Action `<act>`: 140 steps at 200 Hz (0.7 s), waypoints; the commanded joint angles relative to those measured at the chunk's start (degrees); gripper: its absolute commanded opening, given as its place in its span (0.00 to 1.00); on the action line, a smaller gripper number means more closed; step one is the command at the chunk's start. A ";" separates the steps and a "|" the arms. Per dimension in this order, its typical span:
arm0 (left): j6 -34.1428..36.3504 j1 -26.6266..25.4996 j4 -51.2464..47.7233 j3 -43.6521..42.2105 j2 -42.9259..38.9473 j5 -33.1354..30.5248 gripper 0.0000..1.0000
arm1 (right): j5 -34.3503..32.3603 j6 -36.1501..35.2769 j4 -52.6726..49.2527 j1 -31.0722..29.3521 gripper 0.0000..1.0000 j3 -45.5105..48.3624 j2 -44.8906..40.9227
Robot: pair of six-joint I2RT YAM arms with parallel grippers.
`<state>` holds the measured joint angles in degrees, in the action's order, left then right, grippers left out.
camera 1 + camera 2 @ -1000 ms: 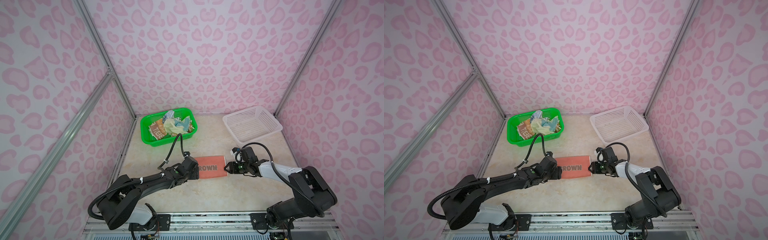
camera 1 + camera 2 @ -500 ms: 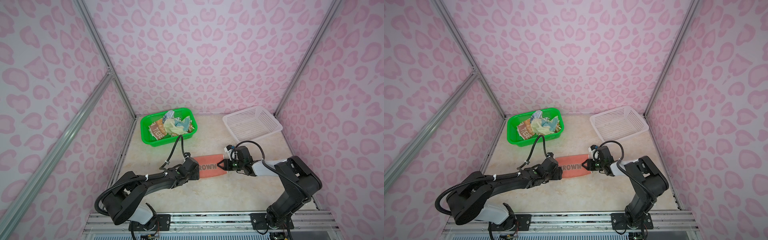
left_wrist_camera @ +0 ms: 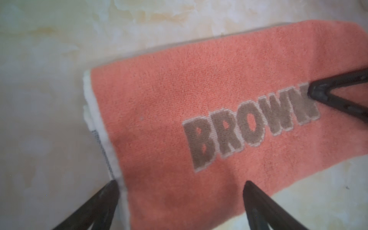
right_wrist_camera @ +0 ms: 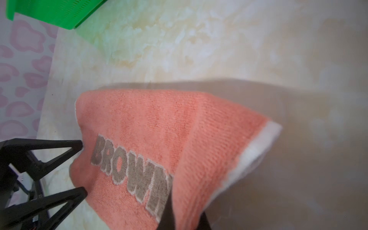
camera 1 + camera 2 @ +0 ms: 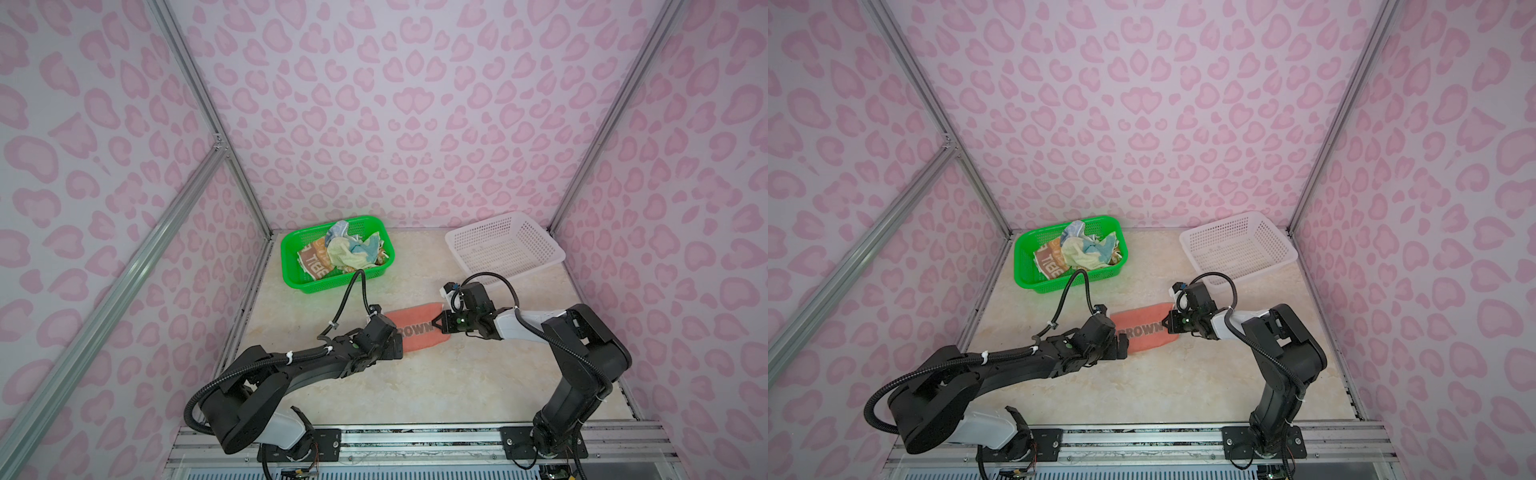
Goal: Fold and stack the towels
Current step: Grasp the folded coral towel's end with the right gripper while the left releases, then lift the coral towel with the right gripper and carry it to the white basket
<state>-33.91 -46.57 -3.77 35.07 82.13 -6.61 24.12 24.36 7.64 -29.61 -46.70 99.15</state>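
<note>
Marbled cream table (image 5: 415, 395): carries everything here.

White basket (image 5: 503, 249): stands at the back right corner of the table, perforated.

Green basket (image 5: 289, 262): stands at the back left corner and holds a crumpled heap of towels (image 5: 345, 253), pale yellow, blue, and brown with white letters.

Coral towel (image 5: 419, 328): lies near the middle of the table, closer to the front edge than both baskets. Is folded into a long strip, with grey letters (image 3: 249, 131) reading BROWN on top and a white hem (image 3: 99, 129) at the left short end. Rises off the table at the right end, as seen in the right wrist view (image 4: 159, 123).

Left gripper (image 5: 398, 347): reaches the left end of the towel with jaws spread wide. Keeps one fingertip (image 3: 114, 185) beside the white hem and the other above the coral cloth; cannot tell whether either touches.

Right gripper (image 5: 435, 323): sits at the right end with jaws closed and pinches the cloth just beside the last letter.
</note>
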 commanded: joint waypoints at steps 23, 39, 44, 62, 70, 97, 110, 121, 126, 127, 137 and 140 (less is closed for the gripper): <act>2.27 0.00 -1.03 -0.01 -5.31 -4.33 0.98 | -11.13 -16.49 -23.42 0.09 0.00 -13.37 -2.12; 2.64 0.04 0.82 -1.50 -8.56 -6.96 0.98 | -15.24 -21.52 -29.92 0.07 0.00 -19.57 -1.63; 2.78 0.01 1.21 -2.06 -9.52 -7.69 0.98 | -16.35 -22.84 -31.80 0.15 0.00 -21.66 -1.28; 3.86 0.07 1.38 -2.85 -12.45 -9.72 0.98 | -18.65 -27.12 -37.44 1.13 0.00 -28.83 0.60; 4.19 0.00 0.67 -2.76 -13.37 -10.56 0.98 | -19.43 -28.92 -39.92 1.91 0.00 -32.38 1.89; 4.64 0.03 -1.32 -2.33 -14.45 -12.28 0.98 | -19.71 -33.43 -45.22 4.64 0.00 -43.07 6.14; 4.46 0.05 -1.62 -2.39 -14.45 -12.23 0.98 | -19.51 -35.17 -47.46 5.99 0.00 -48.09 8.36; 4.23 0.03 -1.74 -2.63 -14.21 -12.27 0.98 | -18.78 -36.00 -49.14 7.40 0.00 -51.83 10.36; 4.13 -0.01 -1.84 -2.62 -14.06 -12.28 0.98 | -18.43 -36.31 -49.79 7.92 0.00 -53.38 11.12; 4.12 -0.01 -1.85 -2.63 -14.04 -12.28 0.98 | -18.42 -36.35 -49.85 8.04 0.00 -53.75 11.27; 3.88 0.07 -2.11 -2.64 -13.76 -12.39 0.98 | -18.22 -36.79 -50.96 9.34 0.00 -56.63 12.61; 3.86 0.07 -2.11 -2.64 -13.67 -12.47 0.98 | -18.21 -36.82 -51.23 9.67 0.00 -57.37 13.02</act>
<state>-29.89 -46.57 -5.08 32.51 68.07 -17.37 5.98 -8.86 -37.39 -21.98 -98.96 109.38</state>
